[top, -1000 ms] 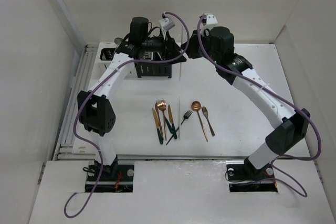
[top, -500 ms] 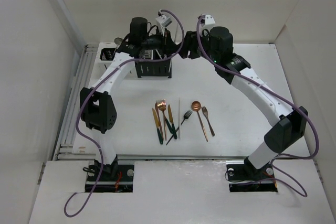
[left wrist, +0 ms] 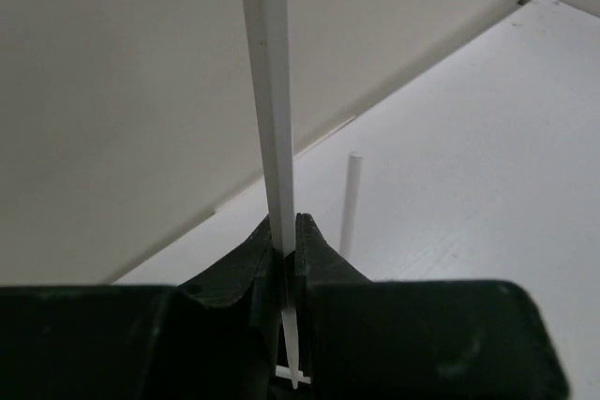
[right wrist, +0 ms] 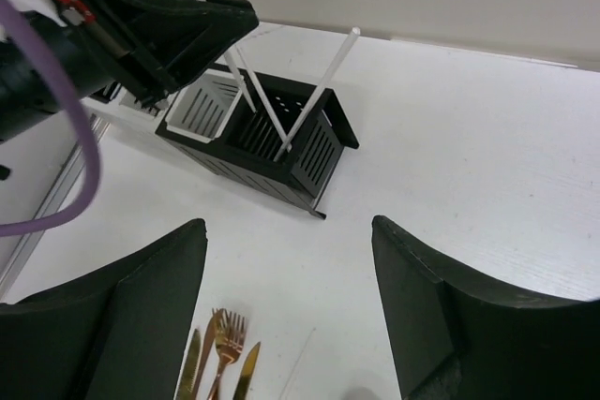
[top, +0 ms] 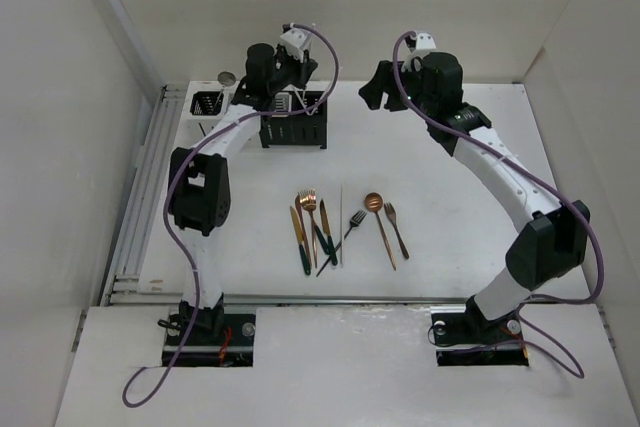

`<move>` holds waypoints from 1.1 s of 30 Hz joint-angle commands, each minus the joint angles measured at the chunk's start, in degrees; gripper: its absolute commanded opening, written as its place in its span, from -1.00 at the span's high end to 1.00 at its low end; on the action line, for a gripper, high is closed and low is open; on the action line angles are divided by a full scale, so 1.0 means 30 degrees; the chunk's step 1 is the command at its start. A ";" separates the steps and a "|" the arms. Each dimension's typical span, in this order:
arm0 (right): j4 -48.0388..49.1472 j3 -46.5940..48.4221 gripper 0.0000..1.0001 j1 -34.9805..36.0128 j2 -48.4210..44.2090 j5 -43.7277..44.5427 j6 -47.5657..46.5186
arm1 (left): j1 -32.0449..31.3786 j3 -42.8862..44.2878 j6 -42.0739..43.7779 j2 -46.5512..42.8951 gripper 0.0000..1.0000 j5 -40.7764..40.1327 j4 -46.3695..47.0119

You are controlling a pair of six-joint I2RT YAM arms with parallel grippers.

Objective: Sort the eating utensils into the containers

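Observation:
The containers stand at the back left: a black caddy (top: 293, 130) (right wrist: 272, 149) and a white one (top: 205, 102) (right wrist: 201, 110). My left gripper (top: 272, 87) (left wrist: 284, 223) (right wrist: 192, 21) hovers above the black caddy, shut on a thin white stick (left wrist: 271, 110). Two more white sticks (right wrist: 319, 91) lean in the black caddy. My right gripper (top: 376, 85) (right wrist: 289, 224) hangs open and empty to the caddy's right. Copper forks (top: 308, 202) (right wrist: 223, 348), dark knives (top: 303, 255), a black fork (top: 355, 219), a copper spoon (top: 374, 203) and a white stick (top: 341, 227) lie mid-table.
White walls enclose the table on three sides. A metal rail (top: 135, 237) runs along the left edge. Both arm bases sit at the near edge. White table surface (top: 450, 167) stretches to the right of the caddies.
My left gripper has shut on the white stick and its wrist has swung left. My right gripper has opened and drawn back to the right, away from the caddy.

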 commanded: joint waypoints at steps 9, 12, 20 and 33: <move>0.0904 0.0421 -0.52 -0.0579 0.0019 -0.0862 -0.0663 | 0.0120 -0.2212 -0.0782 0.0916 0.89 -0.0859 0.6495; 0.0701 0.0421 -0.52 -0.0753 0.0019 -0.1037 -0.0839 | 0.0294 -0.2212 -0.1338 0.0916 0.51 -0.0389 0.5501; -0.5095 0.0279 -0.62 -0.0405 -0.0360 0.2210 -0.2655 | 0.0296 -0.0340 -0.2071 0.0037 -0.21 -0.1234 0.0172; -0.9321 -1.0650 -0.06 0.1235 -0.4082 0.3592 -0.0107 | -0.0202 0.5023 0.0273 -0.3329 -0.24 -1.5414 -1.1813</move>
